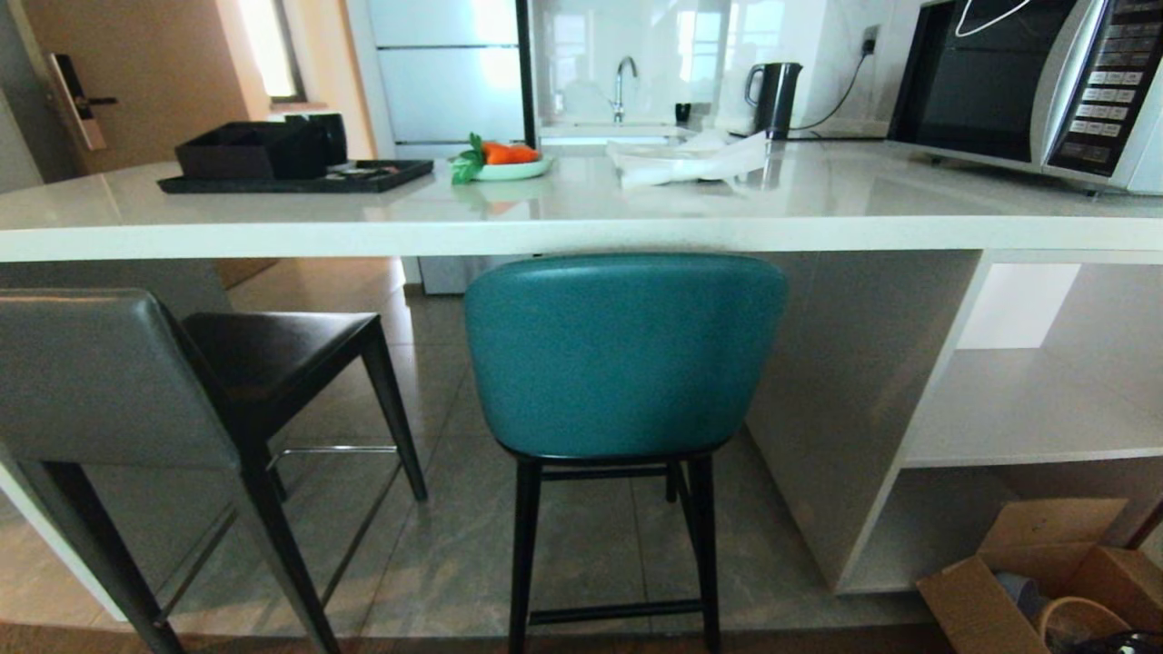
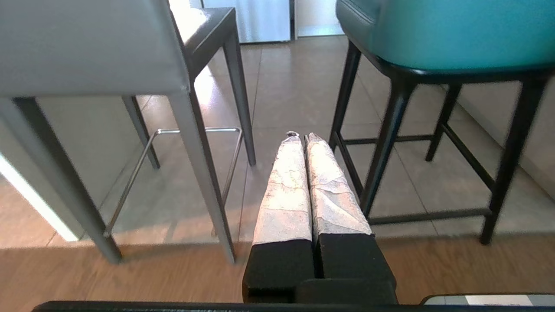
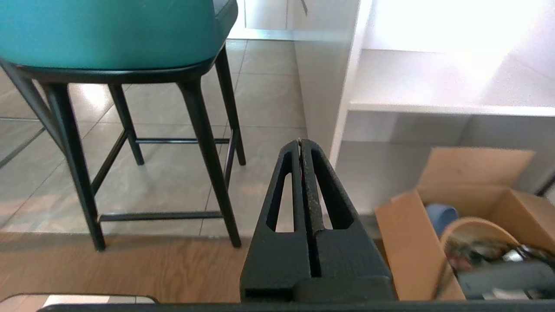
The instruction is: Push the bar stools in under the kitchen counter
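Hanging low over the wooden floor strip in front of the stools, the left gripper (image 2: 302,138) has its paper-wrapped fingers (image 2: 286,186) pressed together and holds nothing; the right gripper (image 3: 300,142) is the same, fully closed and empty, beside a cardboard box (image 3: 459,203). Neither touches a stool. A little farther, the grey stool (image 1: 136,381) stands at the robot's left, turned at an angle: its square back faces partly toward the robot and the dark seat points diagonally toward the counter, so I judge it is not yet pushed in. The teal stool (image 1: 625,354) stands straight, back to the robot, seat pointing under the kitchen counter (image 1: 581,238), with the top of the back just below the slab edge. It seems mostly in place, though I cannot tell how deep. Beyond it, the counter's long axis runs left to right.
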You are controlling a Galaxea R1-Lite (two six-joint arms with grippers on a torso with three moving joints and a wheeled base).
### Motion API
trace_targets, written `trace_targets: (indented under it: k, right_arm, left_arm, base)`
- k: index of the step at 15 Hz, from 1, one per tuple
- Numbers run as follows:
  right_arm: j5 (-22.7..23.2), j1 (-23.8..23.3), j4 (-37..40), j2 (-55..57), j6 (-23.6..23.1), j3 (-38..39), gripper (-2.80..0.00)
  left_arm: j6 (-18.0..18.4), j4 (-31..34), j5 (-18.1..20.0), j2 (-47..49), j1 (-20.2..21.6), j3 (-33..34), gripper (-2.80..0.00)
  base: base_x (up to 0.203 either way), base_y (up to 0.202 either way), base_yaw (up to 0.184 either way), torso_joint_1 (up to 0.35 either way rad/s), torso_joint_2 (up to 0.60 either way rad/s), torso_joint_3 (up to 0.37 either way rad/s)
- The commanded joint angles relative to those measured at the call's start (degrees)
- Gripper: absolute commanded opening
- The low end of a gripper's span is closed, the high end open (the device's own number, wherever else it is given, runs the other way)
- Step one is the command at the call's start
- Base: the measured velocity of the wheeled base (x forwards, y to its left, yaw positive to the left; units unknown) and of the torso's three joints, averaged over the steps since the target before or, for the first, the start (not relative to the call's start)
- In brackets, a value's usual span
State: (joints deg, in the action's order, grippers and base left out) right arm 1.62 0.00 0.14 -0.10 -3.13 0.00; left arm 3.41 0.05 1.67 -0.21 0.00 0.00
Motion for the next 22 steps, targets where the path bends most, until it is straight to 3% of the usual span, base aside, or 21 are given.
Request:
trace_targets:
  k: [1,10,22]
  right_arm:
    - [0.07,0.0,0.04,0.19,0.05,0.26,-2.8]
    - [-0.22,0.0,0.04,0.19,0.23,0.26,-2.8]
    - [-0.22,0.0,0.04,0.19,0.23,0.26,-2.8]
  left_arm:
    - [0.01,-0.05,0.0,0.21,0.0,0.09,-2.8]
    - [0.01,0.04,0.0,0.21,0.0,0.09,-2.8]
    - [0.01,0.04,0.0,0.21,0.0,0.09,-2.8]
  base:
    - [-0.199,0.0,-0.002,0.0,0.0,0.002]
    - [-0.038,0.0,-0.001,0.005,-0.01,-0.005]
    - [0.0,0.0,0.0,0.15,-0.42,-0.276]
